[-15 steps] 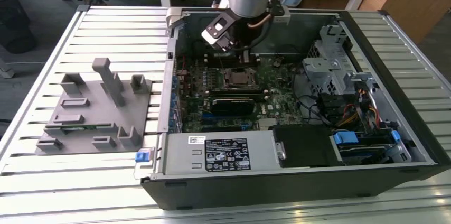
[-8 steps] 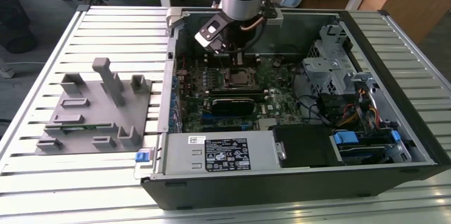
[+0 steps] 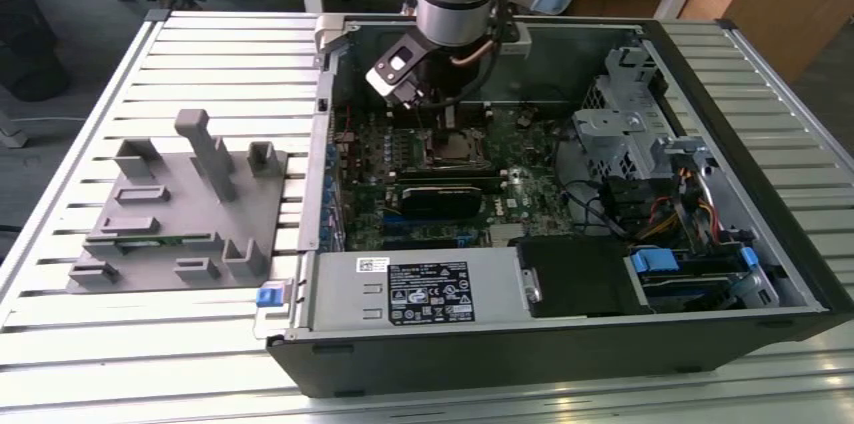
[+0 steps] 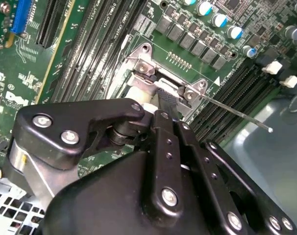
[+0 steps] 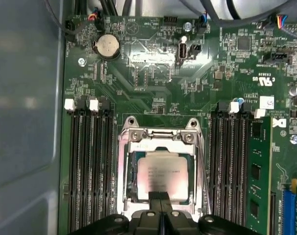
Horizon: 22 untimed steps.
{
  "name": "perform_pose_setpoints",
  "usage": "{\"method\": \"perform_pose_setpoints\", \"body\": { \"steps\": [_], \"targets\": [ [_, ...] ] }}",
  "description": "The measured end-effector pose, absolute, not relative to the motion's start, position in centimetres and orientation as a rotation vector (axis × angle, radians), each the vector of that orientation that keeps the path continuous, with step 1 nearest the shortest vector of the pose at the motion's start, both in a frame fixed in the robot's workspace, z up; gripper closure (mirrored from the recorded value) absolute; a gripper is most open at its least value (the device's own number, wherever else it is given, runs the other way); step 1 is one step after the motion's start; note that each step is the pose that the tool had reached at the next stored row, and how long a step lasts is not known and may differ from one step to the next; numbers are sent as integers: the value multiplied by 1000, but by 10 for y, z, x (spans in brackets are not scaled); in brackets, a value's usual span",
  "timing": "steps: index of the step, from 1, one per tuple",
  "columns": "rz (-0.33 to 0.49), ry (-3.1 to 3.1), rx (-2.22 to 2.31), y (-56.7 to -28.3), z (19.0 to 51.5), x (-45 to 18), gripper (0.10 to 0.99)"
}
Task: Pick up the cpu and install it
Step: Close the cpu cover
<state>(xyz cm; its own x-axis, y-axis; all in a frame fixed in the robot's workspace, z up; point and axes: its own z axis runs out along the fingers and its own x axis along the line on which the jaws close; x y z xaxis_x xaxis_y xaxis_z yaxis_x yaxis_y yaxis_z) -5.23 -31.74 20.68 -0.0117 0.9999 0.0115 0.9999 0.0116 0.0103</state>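
Silvery metal tops the cpu point(image 5: 163, 176), which lies flat inside the open socket frame point(image 5: 160, 136) on the green motherboard point(image 5: 148, 78) in the first wrist view. The tool point(image 5: 160, 197) hangs over one edge of the chip. Its two black fingers are pressed together with just a thin seam between them. Whether the tips touch the chip I cannot tell. Banks of black memory slots point(image 5: 92, 166) flank the socket on both sides, and a green memory stick point(image 5: 259, 181) stands just beyond one bank.

In the second wrist view the closed tool point(image 4: 167, 100) points down at the socket's hinged end. A thin wire lever point(image 4: 236, 113) juts out beside it.

In the exterior view the arm reaches down into the open computer case point(image 3: 801, 274), with the tool point(image 3: 438, 122) at about eleven o'clock of the case's interior. A grey fixture plate point(image 3: 187, 204) rests on the slatted tabletop point(image 3: 80, 364) at nine o'clock from the case, well apart from the tool.
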Motion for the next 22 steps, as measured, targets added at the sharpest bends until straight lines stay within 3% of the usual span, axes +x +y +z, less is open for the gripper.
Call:
{"method": "perform_pose_setpoints", "body": {
  "steps": [15, 22],
  "targets": [
    [-26, -2233, -2207, -317, 199, -46, 980],
    [-27, -2232, -2207, -317, 219, -45, 980]
  ]
}}
